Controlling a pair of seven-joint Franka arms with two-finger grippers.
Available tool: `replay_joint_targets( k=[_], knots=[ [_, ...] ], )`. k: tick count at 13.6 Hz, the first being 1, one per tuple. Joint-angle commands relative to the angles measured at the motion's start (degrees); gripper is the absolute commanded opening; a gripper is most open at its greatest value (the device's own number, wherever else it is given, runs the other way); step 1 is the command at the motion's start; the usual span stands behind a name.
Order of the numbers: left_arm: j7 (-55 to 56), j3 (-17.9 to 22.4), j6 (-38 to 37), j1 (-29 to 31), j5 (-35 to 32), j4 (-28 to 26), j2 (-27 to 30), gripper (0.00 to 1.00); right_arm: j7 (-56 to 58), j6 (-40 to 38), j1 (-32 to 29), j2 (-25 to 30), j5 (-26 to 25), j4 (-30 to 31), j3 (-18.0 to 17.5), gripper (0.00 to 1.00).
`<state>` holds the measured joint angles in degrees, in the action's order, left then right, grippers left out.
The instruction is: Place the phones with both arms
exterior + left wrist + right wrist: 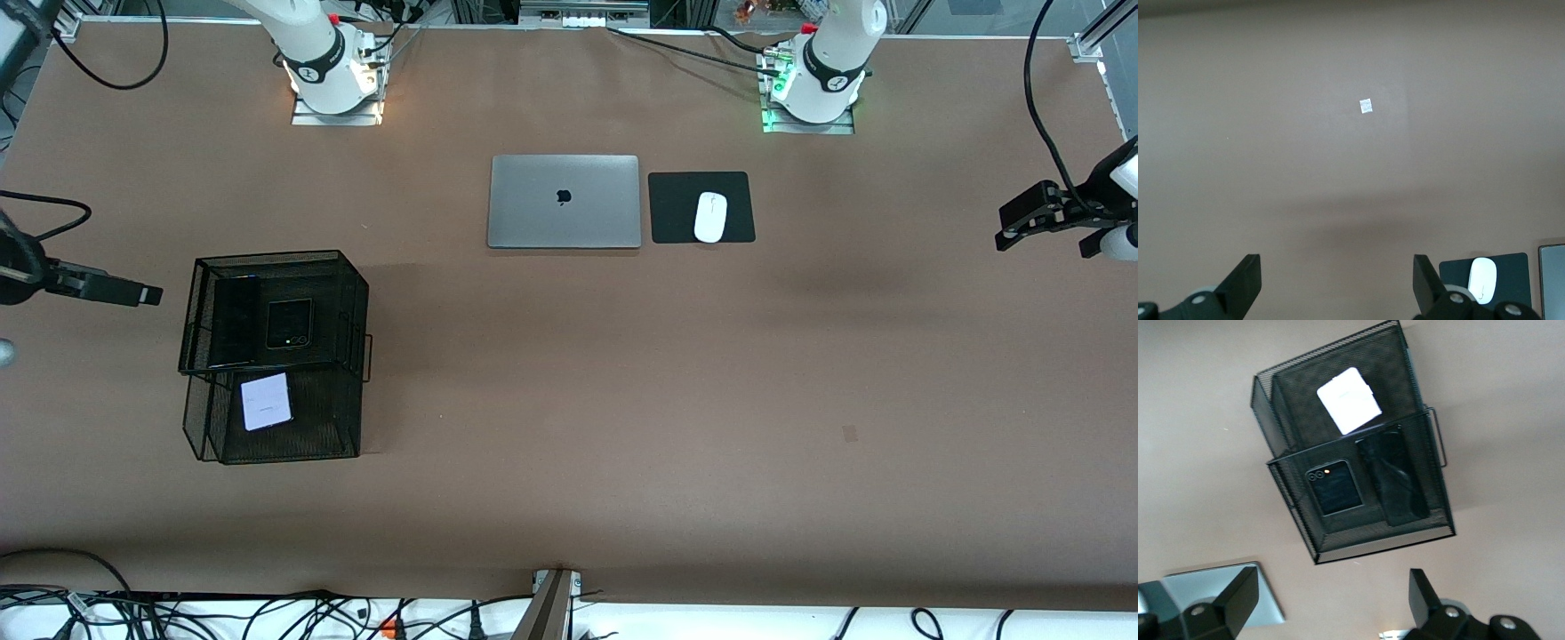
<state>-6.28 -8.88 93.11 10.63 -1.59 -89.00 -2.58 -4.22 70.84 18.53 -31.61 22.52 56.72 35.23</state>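
A black two-tier mesh rack (pixel 351 267) stands toward the right arm's end of the table. Its upper tier holds the long slim black phone (pixel 233 322) beside the small squarish black phone (pixel 290 324). The pale white phone (pixel 266 401) lies in the lower tier, nearer the front camera. The right wrist view shows all three: white (pixel 1348 400), small black (pixel 1333 490), long black (pixel 1395 480). My right gripper (pixel 153 294) (pixel 1335 600) hangs open and empty over the table beside the rack. My left gripper (pixel 1003 229) (pixel 1337 280) is open and empty over bare table at the left arm's end.
A shut silver laptop (pixel 564 201) lies mid-table toward the arms' bases, with a white mouse (pixel 710 217) on a black pad (pixel 740 188) beside it. A small tape mark (pixel 1365 106) sits on the brown tabletop. Cables run along the table's near edge.
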Motion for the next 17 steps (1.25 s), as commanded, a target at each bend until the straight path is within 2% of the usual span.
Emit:
replay_joint_targets(
  k=[1,2,3,6,7,10,12,17],
  knots=[
    [-1.5,-0.3,-0.4,0.3,-1.1,-0.6,0.6,1.00,-3.2,-0.9,-11.4,4.4,-15.8,-2.0,-22.8,0.99],
    [-1.5,-0.3,-0.3,0.3,-1.0,-0.6,0.3,1.00,-3.8,0.3,-14.7,6.1,-19.8,0.1,-29.1,0.99],
    [-1.5,-0.3,-0.3,0.3,-1.1,-0.6,0.1,1.00,-4.3,2.6,-16.3,8.1,-20.5,3.9,-31.1,0.99],
    [-1.5,-0.3,0.1,0.4,-1.1,-0.6,0.0,1.00,-4.7,18.1,-16.9,18.5,-20.9,23.1,-31.4,1.00],
    [-1.5,-0.3,0.3,0.4,-1.1,-0.6,-0.1,1.00,-6.3,21.1,-17.1,20.3,-21.0,26.6,-31.5,1.00],
    [-1.5,-0.3,0.6,0.4,-1.1,-0.6,0.0,1.00,-7.5,25.6,-17.5,21.6,-23.4,30.1,-32.9,1.00],
    [-1.5,-0.3,0.6,0.4,-1.0,-0.6,-0.1,1.00,-7.5,31.4,-17.6,23.9,-23.6,35.5,-32.9,1.00],
    [-1.5,-0.3,0.5,0.9,-1.0,-0.5,-0.1,1.00,-7.3,31.9,-17.7,23.9,-23.3,36.0,-32.9,1.00]
  ],
)
